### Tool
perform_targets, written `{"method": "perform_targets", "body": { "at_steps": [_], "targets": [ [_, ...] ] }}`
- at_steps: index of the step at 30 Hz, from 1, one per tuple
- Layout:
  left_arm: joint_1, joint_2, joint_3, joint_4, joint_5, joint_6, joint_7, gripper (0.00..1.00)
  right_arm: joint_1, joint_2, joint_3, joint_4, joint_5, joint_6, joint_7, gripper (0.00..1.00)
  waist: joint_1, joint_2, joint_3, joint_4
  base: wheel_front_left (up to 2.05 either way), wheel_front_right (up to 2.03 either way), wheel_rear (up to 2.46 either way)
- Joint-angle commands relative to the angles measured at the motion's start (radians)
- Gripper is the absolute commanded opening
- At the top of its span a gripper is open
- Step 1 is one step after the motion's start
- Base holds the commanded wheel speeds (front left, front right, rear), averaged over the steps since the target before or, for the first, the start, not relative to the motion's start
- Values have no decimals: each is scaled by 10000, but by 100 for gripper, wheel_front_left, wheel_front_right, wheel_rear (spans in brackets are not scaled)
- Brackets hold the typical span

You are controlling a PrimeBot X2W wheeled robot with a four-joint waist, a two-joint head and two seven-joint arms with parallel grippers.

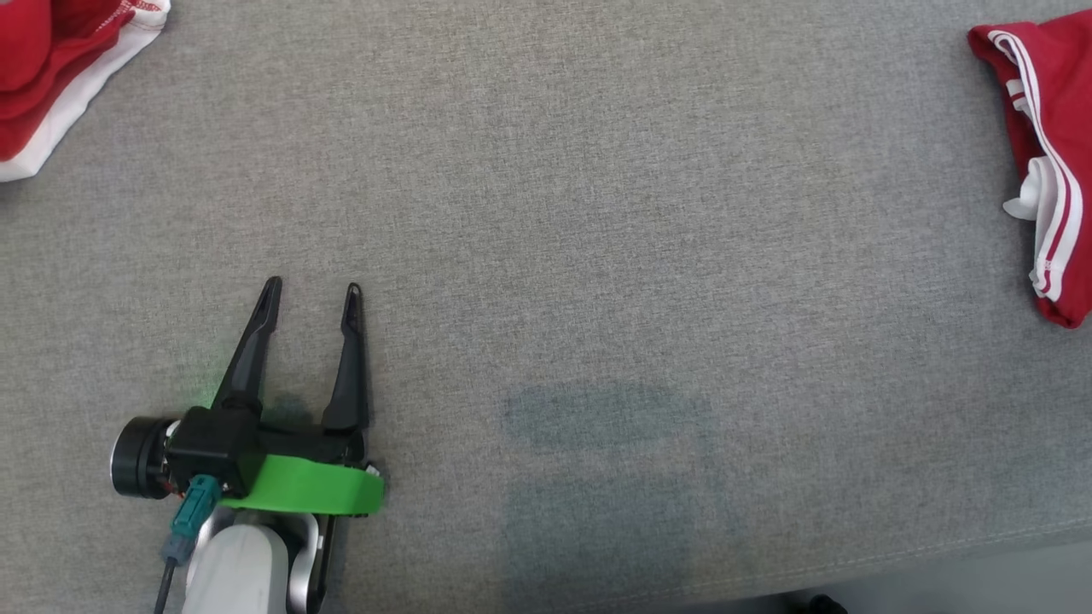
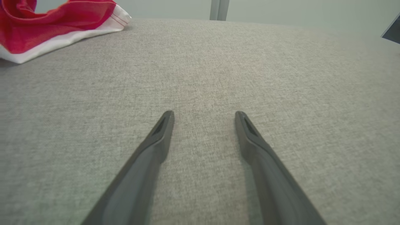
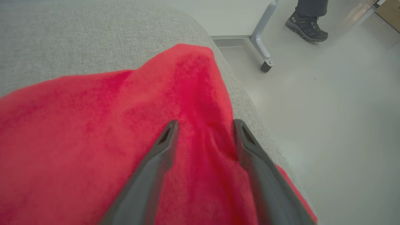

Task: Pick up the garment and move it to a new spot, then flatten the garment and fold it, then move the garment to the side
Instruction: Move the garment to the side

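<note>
Head view: I am seeing the left gripper (image 1: pixel 313 286) sitting at the lower left over the grey surface (image 1: pixel 597 213), its two fingers standing apart with nothing between them. The garment (image 1: pixel 1058 77) I am taking as the task's own is lying at the far right edge, a red bundle with white stripes, its long axis running up and down this view along that side. It is lying well apart from the left gripper, right across the surface. A second red and white cloth (image 1: pixel 51 60) is lying in the top left corner, nearer the left arm.

Left wrist view: the left gripper (image 2: pixel 204 113) is pointing over bare grey fabric, fingers apart and empty. The second red and white cloth (image 2: pixel 47 28) is showing ahead and off to the left.

Right wrist view: the right gripper (image 3: pixel 205 122) is hanging directly over the garment (image 3: pixel 93 125), fingers apart, with a raised ridge of red cloth running between them along their own line. I am not seeing them pinching it. The garment is lying close to the surface's rounded edge, with the floor (image 3: pixel 343 125) beyond, a wheeled table leg (image 3: pixel 261 40), and a person's shoe (image 3: pixel 307 28).

I am judging the right arm the nearer one by far. Any coming move on this garment is turning on that ridge lining up with the fingers.
</note>
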Motion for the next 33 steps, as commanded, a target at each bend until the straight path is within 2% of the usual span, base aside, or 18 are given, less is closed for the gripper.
{"method": "perform_targets", "body": {
  "at_steps": [1,4,8,11,17,21,23,27,33],
  "targets": [
    [238,73,61,228,-23,82,48,100,75,-154,-122,57,-96,-21,-187,100,-1,5,-182,-55,0,0,0],
    [435,68,70,199,-122,126,47,100,188,-32,-243,93,-524,-20,-528,100,-1,5,-635,-193,0,0,0],
    [705,66,123,146,-332,179,37,100,574,156,-250,-691,-955,-21,-693,100,-1,5,-1414,-355,0,0,0],
    [1016,62,202,117,-471,243,30,100,1425,356,-518,-2355,-1258,-20,-687,100,-1,5,-2102,-413,0,0,0],
    [1933,60,532,1,-807,386,30,100,4131,1339,-1045,-6069,-1578,-20,-687,100,-1,5,-3431,-323,0,0,0],
    [2463,58,753,-116,-1021,496,30,100,6021,2138,-1078,-8320,-1542,-20,-688,100,-1,5,-3948,-167,0,0,0],
    [2564,57,772,-121,-1039,501,28,100,6465,2324,-1108,-8796,-1599,-20,-687,100,-1,5,-4043,-115,0,0,0],
    [2831,58,783,-204,-1153,555,30,100,7918,3262,-1255,-10346,-1637,-20,-688,100,-1,5,-4369,130,0,0,0],
    [2861,60,908,34,-919,218,30,100,9618,4147,-1263,-11461,-2216,-18,-690,100,-1,5,-4759,526,0,0,0]
  ]
}}
